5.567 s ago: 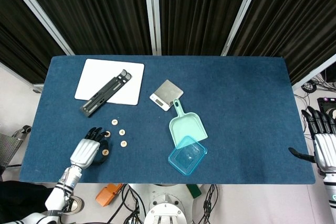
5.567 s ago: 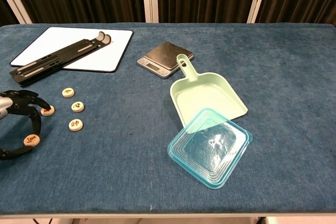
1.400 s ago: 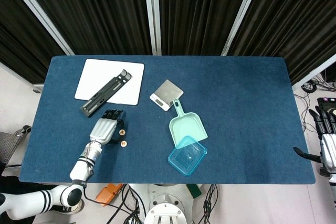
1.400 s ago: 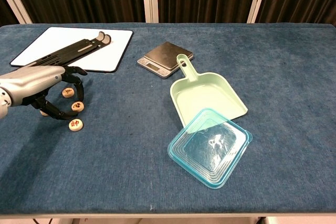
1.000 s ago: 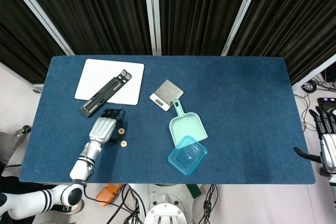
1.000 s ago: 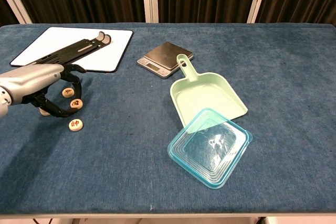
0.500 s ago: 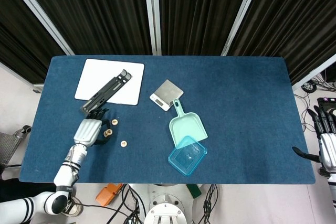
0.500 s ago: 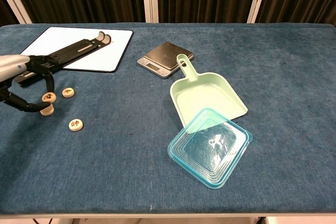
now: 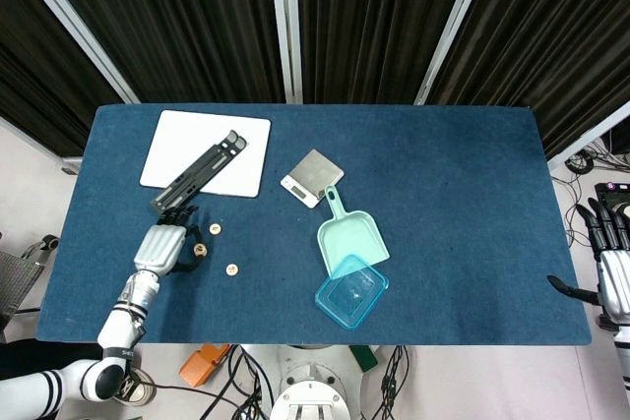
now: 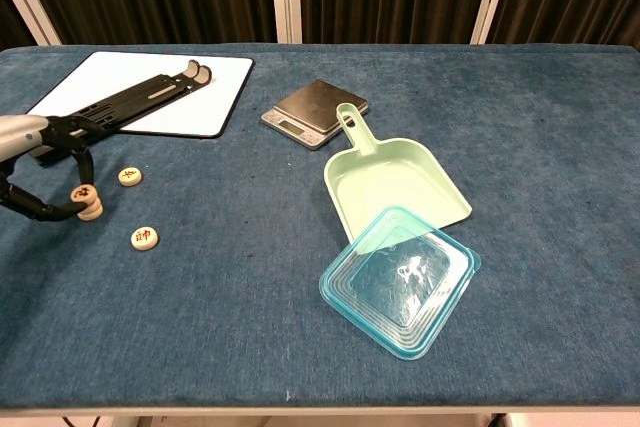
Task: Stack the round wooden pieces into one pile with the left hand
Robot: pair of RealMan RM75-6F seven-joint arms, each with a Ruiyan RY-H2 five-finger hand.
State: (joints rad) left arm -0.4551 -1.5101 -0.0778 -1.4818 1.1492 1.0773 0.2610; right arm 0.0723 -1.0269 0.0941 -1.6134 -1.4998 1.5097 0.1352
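My left hand hovers at the table's left side and pinches a round wooden piece with a red mark between thumb and a finger. The piece is tilted and sits right on top of a small pile of pieces. Two more round pieces lie loose on the blue cloth: one behind the pile, one in front and to the right. My right hand hangs past the table's right edge, fingers apart, holding nothing.
A black folding stand lies on a white board just behind the left hand. A small scale, a mint dustpan and a clear blue lid occupy the middle of the blue table.
The left hand picked a piece from the loose group, carried it left and lowered it onto the pile. The right hand has stayed put.
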